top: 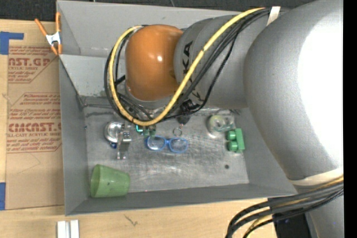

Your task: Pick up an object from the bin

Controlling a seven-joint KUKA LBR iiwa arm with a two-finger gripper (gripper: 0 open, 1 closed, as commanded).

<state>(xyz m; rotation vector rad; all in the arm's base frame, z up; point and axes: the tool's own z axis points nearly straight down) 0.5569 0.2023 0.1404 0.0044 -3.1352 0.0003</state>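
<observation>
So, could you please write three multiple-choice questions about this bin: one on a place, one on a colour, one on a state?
1. Where in the view does the green cup lie?
A. lower left of the bin
B. upper right
C. centre

2. What colour are the small toy glasses?
A. red
B. blue
C. yellow

3. The green block is:
A. stacked on the cup
B. touching the glasses
C. lying apart from both

Answers:
1 A, it sits near the bin's lower-left corner.
2 B, both rims are blue.
3 C, bare floor separates it from each.
</observation>
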